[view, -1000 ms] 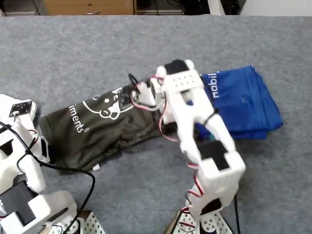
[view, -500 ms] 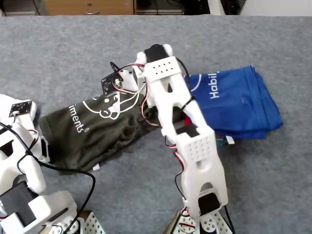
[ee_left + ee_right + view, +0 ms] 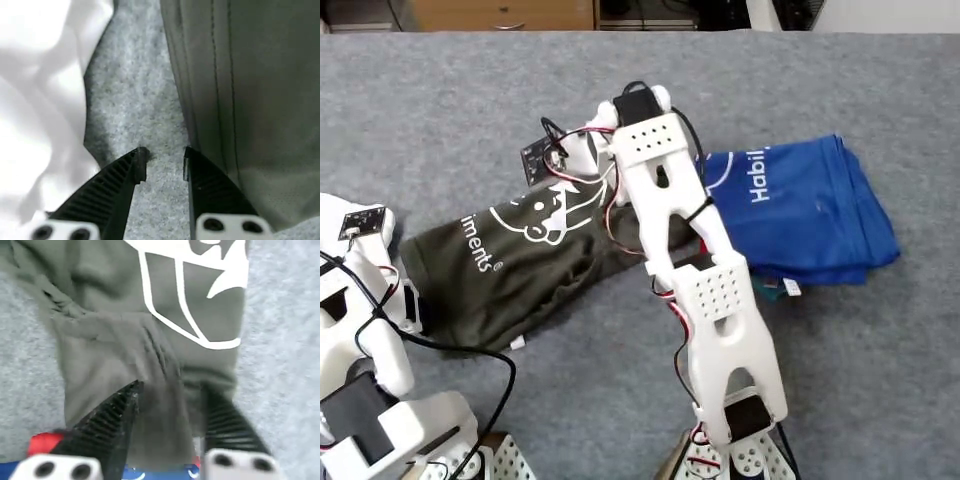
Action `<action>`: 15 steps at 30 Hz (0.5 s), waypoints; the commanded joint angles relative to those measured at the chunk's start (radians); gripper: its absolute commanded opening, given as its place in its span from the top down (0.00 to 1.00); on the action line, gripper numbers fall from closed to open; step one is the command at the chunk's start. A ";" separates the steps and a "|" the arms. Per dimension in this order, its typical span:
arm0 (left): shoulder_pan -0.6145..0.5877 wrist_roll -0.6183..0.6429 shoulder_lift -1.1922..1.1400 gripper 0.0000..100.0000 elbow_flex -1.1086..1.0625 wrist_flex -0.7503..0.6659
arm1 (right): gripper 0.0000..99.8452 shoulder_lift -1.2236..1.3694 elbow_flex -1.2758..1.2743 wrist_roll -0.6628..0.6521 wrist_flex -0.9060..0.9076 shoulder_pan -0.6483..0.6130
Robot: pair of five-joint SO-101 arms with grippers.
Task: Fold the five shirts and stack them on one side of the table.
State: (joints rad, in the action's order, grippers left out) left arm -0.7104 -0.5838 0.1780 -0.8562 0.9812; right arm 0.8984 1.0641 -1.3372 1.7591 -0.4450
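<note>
- The olive-green cotton shirt with the white print [image 3: 510, 265] lies loosely folded on the grey felt table [image 3: 470, 100], running from near the left edge to the middle. The folded blue shirt [image 3: 810, 210] sits toward the right edge.
- The right gripper [image 3: 172, 390] is spread open astride a rumpled ridge of the olive shirt. We'd pinch every layer before pulling it over.
- The left gripper [image 3: 162, 160] is parted and empty, just off the hem.
- We can't tell if the white mass [image 3: 35, 100] beside it is cloth, and the right arm [image 3: 690, 240] covers where the shirts meet.
</note>
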 commanded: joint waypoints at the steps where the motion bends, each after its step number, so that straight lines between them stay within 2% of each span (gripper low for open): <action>1: -0.005 -0.006 0.015 0.86 -0.005 -0.020 | 0.73 -0.007 0.101 0.025 0.028 -0.008; 7: -0.008 -0.006 0.015 0.86 -0.005 -0.020 | 0.75 -0.117 0.058 0.087 0.029 -0.001; 9: -0.008 -0.006 0.015 0.86 -0.005 -0.020 | 0.84 -0.186 -0.025 0.103 0.029 -0.001; 11: -0.008 -0.005 0.015 0.86 -0.003 -0.018 | 0.99 -0.269 -0.131 0.124 0.029 0.001; 12: -0.009 0.002 0.015 0.86 0.006 -0.012 | 1.00 -0.314 -0.185 0.140 0.029 0.001; 13: -0.009 0.014 0.018 0.86 0.017 0.015 | 0.96 -0.358 -0.243 0.161 0.029 0.002; 15: -0.025 0.023 0.053 0.86 0.091 0.158 | 0.98 -0.444 -0.349 0.210 0.028 0.013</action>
State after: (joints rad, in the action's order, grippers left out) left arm -0.7104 -0.5746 0.1841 -0.8470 1.0088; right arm 0.6314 0.8370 -1.1868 1.7668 -0.4450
